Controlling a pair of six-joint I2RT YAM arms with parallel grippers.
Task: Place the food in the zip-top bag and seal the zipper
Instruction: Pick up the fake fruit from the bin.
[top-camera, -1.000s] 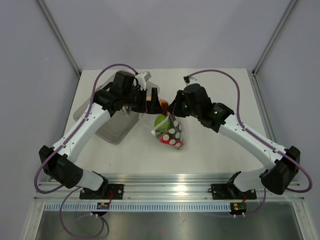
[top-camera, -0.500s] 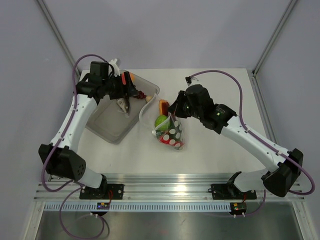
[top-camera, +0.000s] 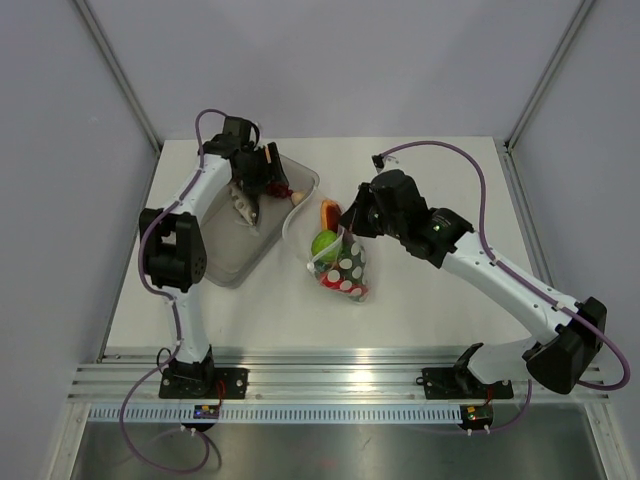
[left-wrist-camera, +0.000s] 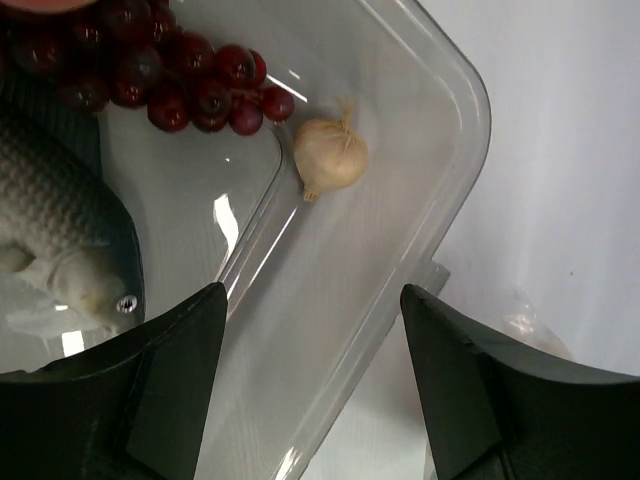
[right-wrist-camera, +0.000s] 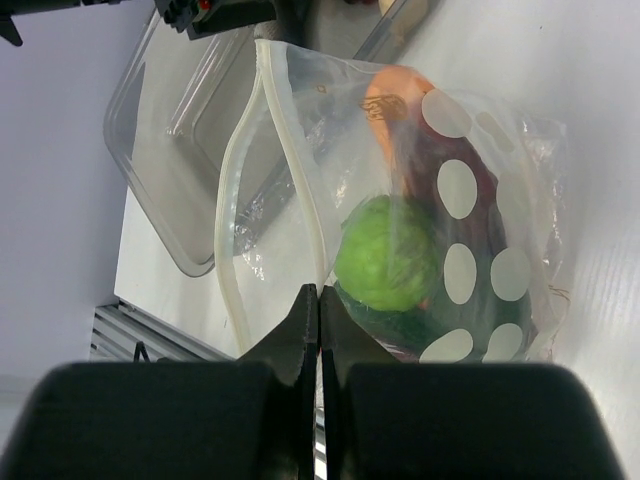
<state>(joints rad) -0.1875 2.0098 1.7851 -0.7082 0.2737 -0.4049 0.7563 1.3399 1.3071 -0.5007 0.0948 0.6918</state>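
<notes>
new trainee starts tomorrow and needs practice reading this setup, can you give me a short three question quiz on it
1. True or false: the zip-top bag is already sealed.
2. Which item lies in the tray next to the grapes? A) garlic bulb B) banana C) egg
3. Which gripper is pinching the bag's mouth edge?

Key
1. False: the two sides of its mouth stand apart.
2. A
3. The right gripper, with its jaws closed on the edge.
</notes>
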